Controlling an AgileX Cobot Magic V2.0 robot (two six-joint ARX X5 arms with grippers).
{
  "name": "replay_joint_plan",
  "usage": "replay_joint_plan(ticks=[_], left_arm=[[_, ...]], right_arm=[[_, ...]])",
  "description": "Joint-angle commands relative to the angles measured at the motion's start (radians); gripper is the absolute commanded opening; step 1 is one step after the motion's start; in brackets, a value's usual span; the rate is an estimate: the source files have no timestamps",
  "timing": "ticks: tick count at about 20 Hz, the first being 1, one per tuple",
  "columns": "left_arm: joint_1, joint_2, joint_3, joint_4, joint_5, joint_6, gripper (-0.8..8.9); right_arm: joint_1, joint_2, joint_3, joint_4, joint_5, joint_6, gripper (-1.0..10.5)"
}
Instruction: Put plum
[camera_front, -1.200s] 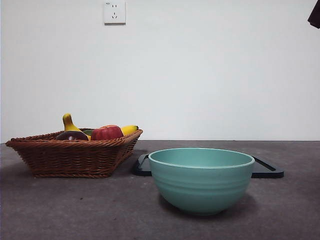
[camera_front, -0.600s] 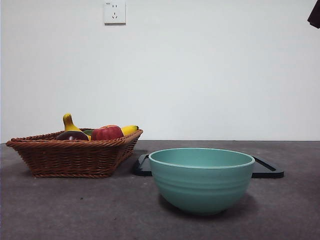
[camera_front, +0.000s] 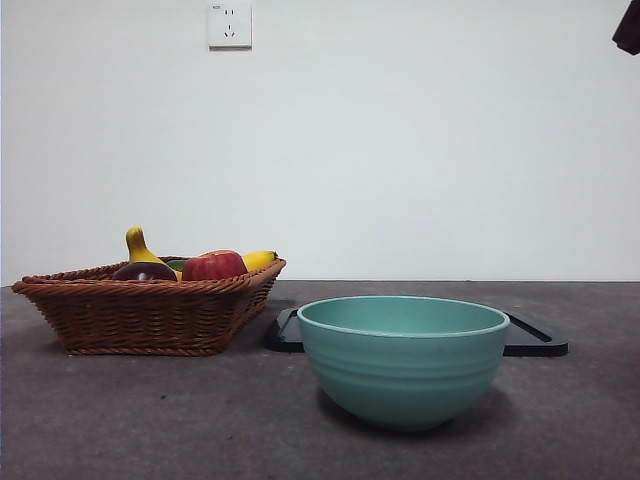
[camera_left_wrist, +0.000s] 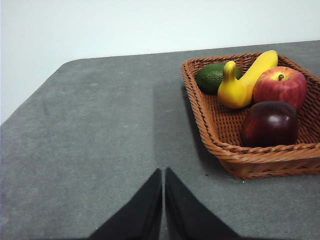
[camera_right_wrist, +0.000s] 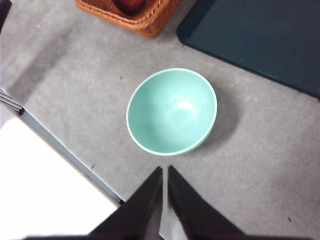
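Left pincer (camera_left_wrist: 163, 200): jaws narrow, nearly touching, empty, over bare bench (camera_left_wrist: 100, 130). Plum (camera_left_wrist: 270, 123) at about 2 o'clock from it, in near corner of basket (camera_left_wrist: 225, 150), touching apple (camera_left_wrist: 280, 85); roundish, no long axis. Right pincer (camera_right_wrist: 165, 200): jaws likewise narrow, empty, short of bowl (camera_right_wrist: 172, 111). Left arm looks nearer plum; likely the one to reach.

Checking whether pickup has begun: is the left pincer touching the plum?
Apart. In the left wrist view, the left pincer is above bare table, jaws together, while the plum lies in the basket with grey tabletop between them.
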Motion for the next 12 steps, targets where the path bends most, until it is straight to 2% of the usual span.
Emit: replay_joint_plan(ticks=[1,12], left_arm=[[0.003,-0.002,-0.020,-0.008,0.000,-0.008,0.08],[0.003,-0.002,-0.020,-0.008,0.000,-0.008,0.08]], right_arm=[[0.006,0.005,0.016,0.018,0.000,-0.003,0.1],[0.006,-0.001,0.016,0.017,0.000,-0.004,0.1]])
